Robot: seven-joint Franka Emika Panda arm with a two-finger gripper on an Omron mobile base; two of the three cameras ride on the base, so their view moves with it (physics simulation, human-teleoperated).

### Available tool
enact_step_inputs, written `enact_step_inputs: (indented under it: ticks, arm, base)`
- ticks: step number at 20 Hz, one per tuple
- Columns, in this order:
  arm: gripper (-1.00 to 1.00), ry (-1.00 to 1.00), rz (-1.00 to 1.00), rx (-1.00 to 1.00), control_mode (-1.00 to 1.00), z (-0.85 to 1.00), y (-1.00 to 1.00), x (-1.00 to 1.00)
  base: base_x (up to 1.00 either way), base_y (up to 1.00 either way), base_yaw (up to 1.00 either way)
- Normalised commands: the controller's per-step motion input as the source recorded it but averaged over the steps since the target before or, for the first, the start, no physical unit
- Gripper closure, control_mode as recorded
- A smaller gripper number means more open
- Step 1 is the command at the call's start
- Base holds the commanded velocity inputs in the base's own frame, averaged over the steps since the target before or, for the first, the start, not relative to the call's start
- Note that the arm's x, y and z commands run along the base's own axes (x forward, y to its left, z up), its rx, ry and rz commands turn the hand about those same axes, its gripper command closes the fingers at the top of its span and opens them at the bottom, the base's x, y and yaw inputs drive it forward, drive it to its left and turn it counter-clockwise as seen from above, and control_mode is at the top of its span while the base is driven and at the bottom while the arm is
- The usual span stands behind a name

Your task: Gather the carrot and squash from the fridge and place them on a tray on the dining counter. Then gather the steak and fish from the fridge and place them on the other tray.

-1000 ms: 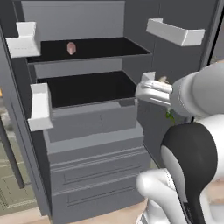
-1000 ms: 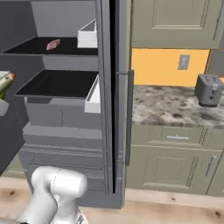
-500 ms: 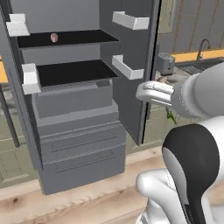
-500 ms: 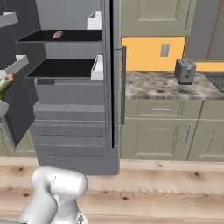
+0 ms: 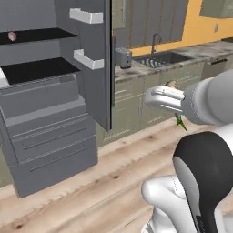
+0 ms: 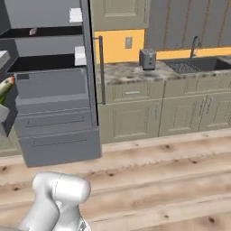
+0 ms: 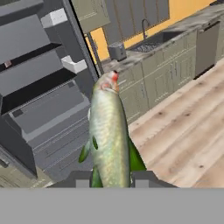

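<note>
My gripper (image 7: 109,177) is shut on the fish (image 7: 109,131), a silvery-green fish with green fins that points head-up away from the hand. In the left base view the gripper (image 5: 169,94) hangs out over the wooden floor, with the fish (image 5: 173,84) poking out behind it. At the left edge of the right base view the fish (image 6: 5,85) shows beside the fridge drawers. The steak (image 5: 12,35) (image 6: 32,31) lies as a small pinkish lump on the open fridge's upper shelf. Carrot, squash, trays and dining counter are out of view.
The fridge (image 5: 45,136) stands open at the left, its door (image 5: 98,63) with white bins swung out towards me. To its right runs a counter with a toaster (image 6: 147,58) and a sink (image 6: 189,65). Wooden floor (image 6: 158,171) lies in front.
The whole picture has shifted: the base has backed off and turned right, so the fridge has slid left and the counter with its sink has come into view. The fish stays in the gripper.
</note>
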Motion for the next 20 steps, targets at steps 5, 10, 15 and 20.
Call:
enact_step_inputs:
  ticks: [5,10,15,20]
  arm:
    - [1.00,0.00,0.00,0.00,1.00,0.00,0.00,0.00]
    - [1.00,0.00,0.00,0.00,1.00,0.00,0.00,0.00]
    - [1.00,0.00,0.00,0.00,1.00,0.00,0.00,0.00]
    - [1.00,0.00,0.00,0.00,1.00,0.00,0.00,0.00]
  base:
    - [-0.88,0.00,-0.48]
    - [-0.93,0.00,-0.46]
    - [-0.90,0.00,-0.45]
    - [-0.93,-0.14,-0.40]
